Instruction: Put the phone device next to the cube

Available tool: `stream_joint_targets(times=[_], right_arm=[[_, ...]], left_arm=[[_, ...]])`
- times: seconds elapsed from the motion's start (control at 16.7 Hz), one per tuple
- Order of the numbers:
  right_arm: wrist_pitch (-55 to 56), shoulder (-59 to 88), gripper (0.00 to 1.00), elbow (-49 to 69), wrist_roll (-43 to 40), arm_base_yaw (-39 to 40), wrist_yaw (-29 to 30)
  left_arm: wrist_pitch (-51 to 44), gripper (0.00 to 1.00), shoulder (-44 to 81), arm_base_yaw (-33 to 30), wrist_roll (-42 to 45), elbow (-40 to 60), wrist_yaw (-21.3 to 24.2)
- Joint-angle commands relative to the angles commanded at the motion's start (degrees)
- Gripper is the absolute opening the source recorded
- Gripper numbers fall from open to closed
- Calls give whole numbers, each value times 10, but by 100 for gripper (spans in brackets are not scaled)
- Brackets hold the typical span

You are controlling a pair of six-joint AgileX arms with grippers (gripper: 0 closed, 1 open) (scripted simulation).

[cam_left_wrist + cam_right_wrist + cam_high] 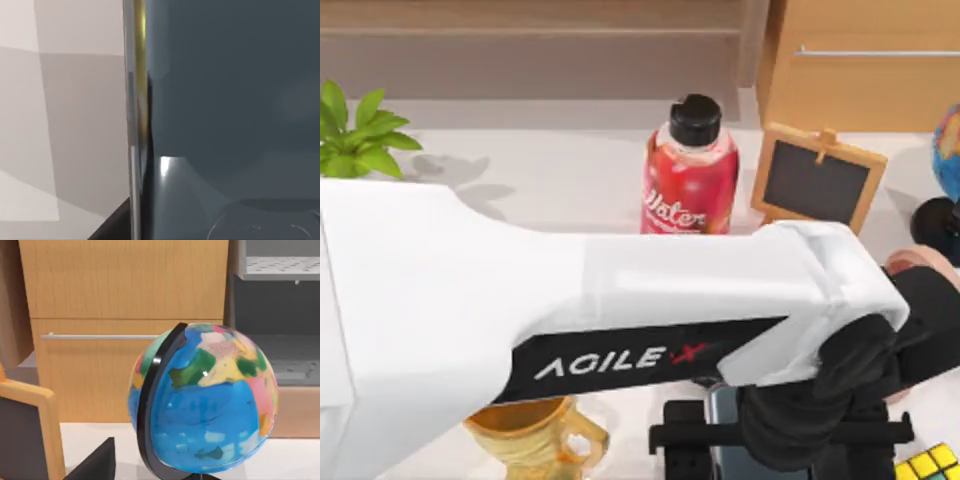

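Top view first: my left arm (620, 320) stretches across the table from 9 o'clock toward 4 o'clock, and its gripper (790, 430) hangs low at about 5 o'clock over a thin grey-blue strip, the phone device (725, 420). I cannot tell from above how far the fingers are parted. One cube (930, 465) sits at the 4 o'clock corner, just beside the gripper, so I judge the placement spot is close. I count one red water bottle (690, 170) at 12 o'clock, one small chalkboard (817, 180) at 1 o'clock, one amber cup (530, 435) at 7 o'clock and one plant (360, 135) at 10 o'clock.

Left wrist view: the phone device's dark grey face (235, 110) lies right against the lens, its metallic edge (134, 125) running straight; whether it is clamped I cannot tell.

Right wrist view: one globe (205, 400) stands before a wooden cabinet (125, 305), which suggests my right arm is parked at 3 o'clock.
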Motion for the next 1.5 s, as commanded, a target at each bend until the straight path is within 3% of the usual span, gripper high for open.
stream_joint_targets(times=[1.5], right_arm=[[0,0,100,0,0,0,0]], left_arm=[[80,0,-83,-27,5,41,-34]])
